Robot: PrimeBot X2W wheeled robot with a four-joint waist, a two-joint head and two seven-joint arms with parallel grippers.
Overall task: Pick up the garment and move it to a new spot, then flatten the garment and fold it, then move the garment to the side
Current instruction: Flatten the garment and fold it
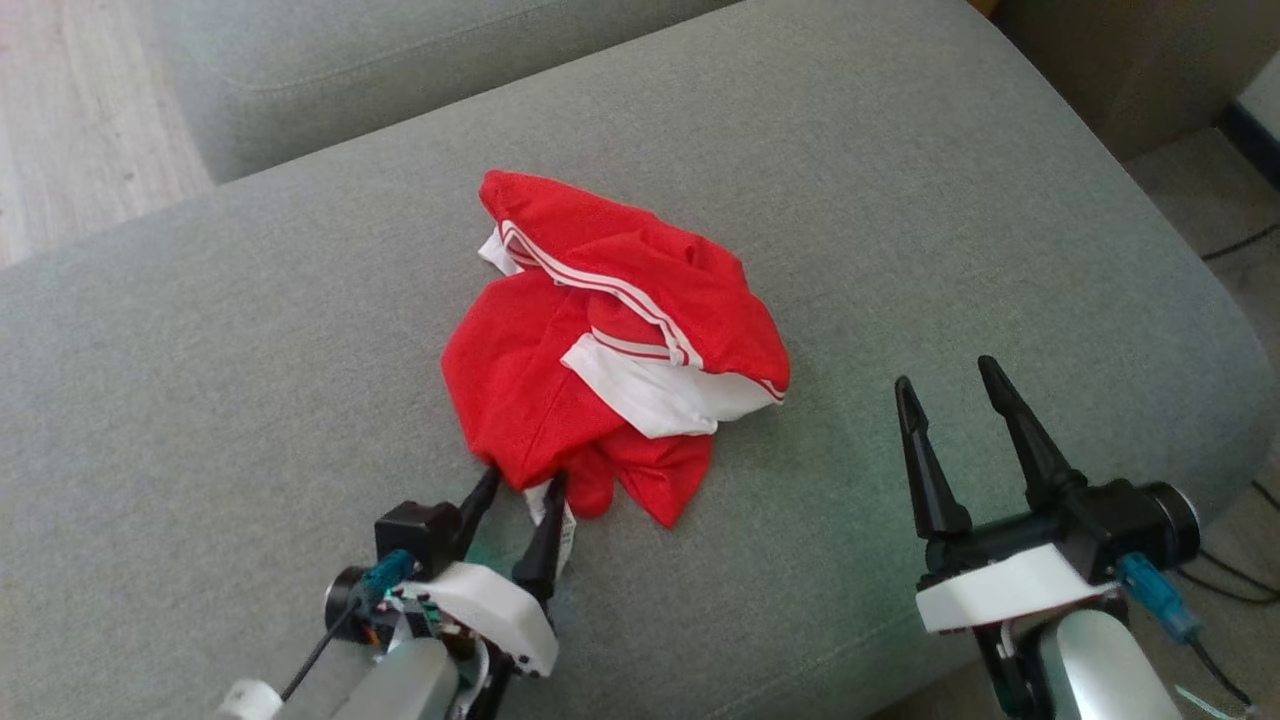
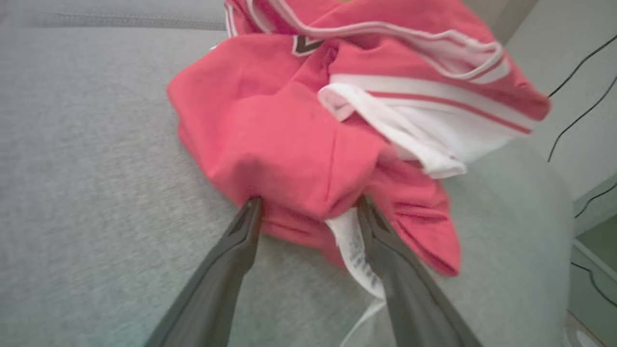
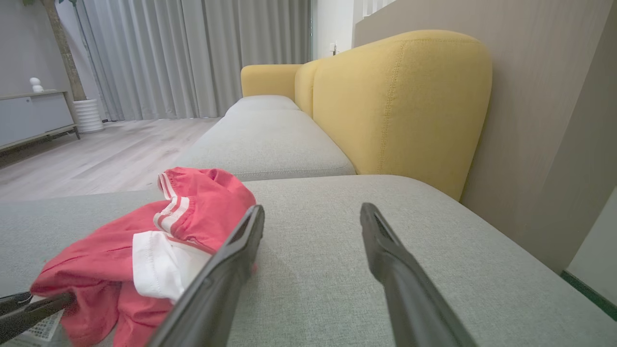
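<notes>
A: Grey sofa cushion (image 1: pixel 950 200), red garment (image 1: pixel 520 390) bunched mid-cushion, its length running from the near edge towards the far edge.
B: And the left gripper (image 1: pixel 522 482) sits right at its near hem, fingers spread either side of a fold, beside the white label (image 2: pixel 354 250).
A: Right gripper (image 1: pixel 945 375)?
B: Spread too, empty, well apart towards the right edge. Left's nearer; I'd say it pinches first.

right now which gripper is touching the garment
The left gripper: its fingers straddle the near edge of the red garment; the right gripper sits open, apart from it.
</notes>
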